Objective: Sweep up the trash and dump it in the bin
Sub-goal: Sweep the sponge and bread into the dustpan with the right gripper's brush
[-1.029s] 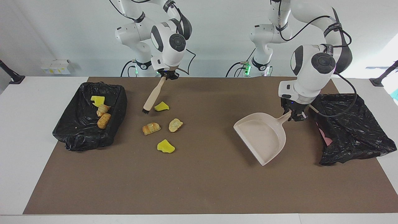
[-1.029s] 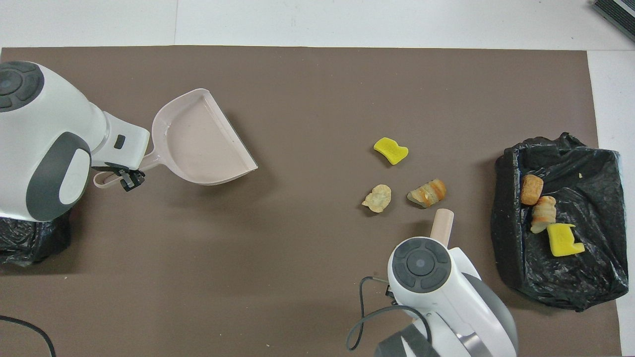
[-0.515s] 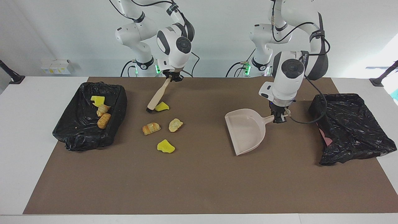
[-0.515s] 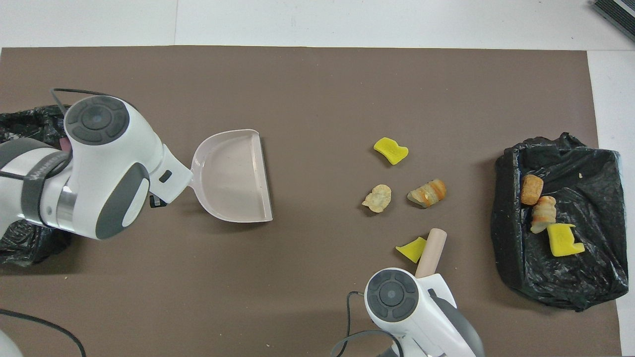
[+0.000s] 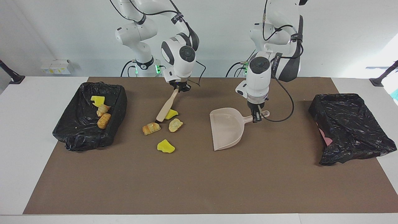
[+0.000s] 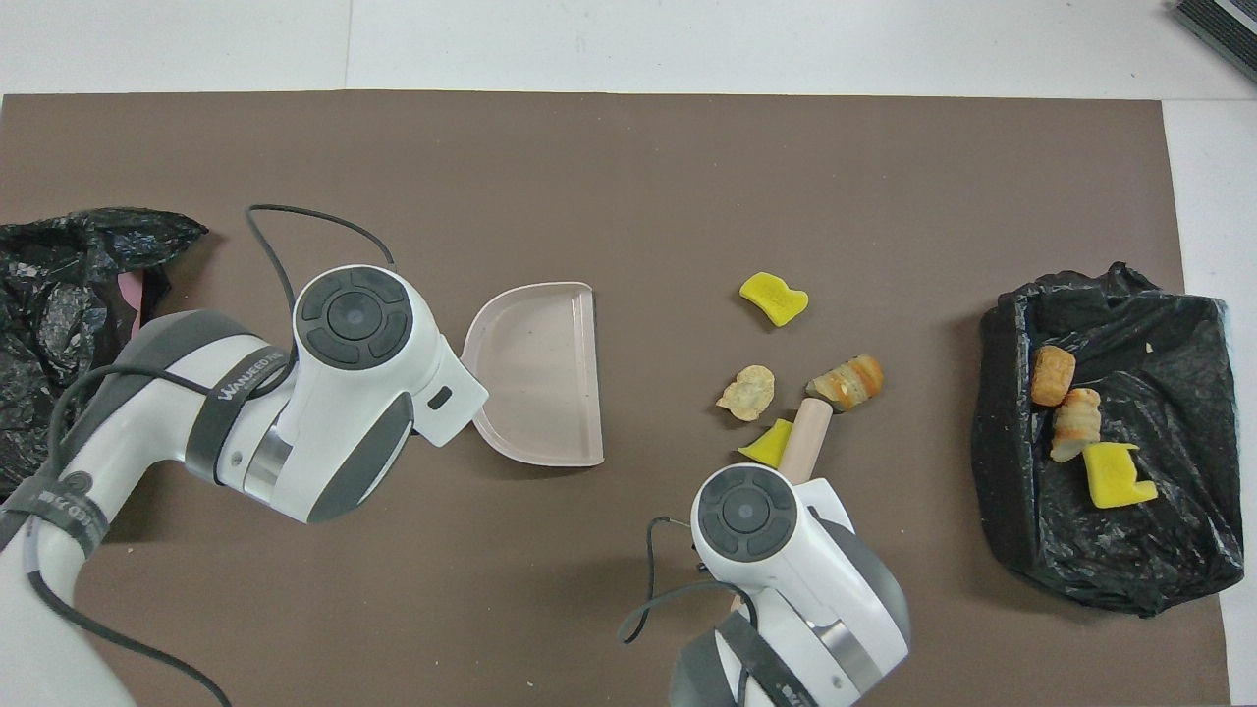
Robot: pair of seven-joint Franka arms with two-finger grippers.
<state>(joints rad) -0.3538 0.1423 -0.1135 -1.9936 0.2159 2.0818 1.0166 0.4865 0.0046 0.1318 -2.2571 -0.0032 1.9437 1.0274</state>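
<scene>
Beige plastic dustpan (image 5: 226, 129), held by its handle in your left gripper (image 5: 256, 117) at centre frame of the facing view, sits well apart from the loose trash, so anything the brush flicks sideways may skid past its mouth. Your right gripper (image 5: 179, 88) is clamped on the beige black-bristled brush (image 5: 167, 107), whose bristles touch one bright yellow foam chunk (image 5: 171, 114). Push too hard and I judge the light pieces will scatter or ride under the pan's lip.

Four scraps lie loose on the brown mat (image 5: 199, 180), left of centre: that chunk, a tan pastry lump (image 5: 175, 124), a golden-brown roll (image 5: 151, 128) and a second yellow chunk (image 5: 165, 146). Three more already sit in the black-lined bin (image 5: 77, 137) at the left.
</scene>
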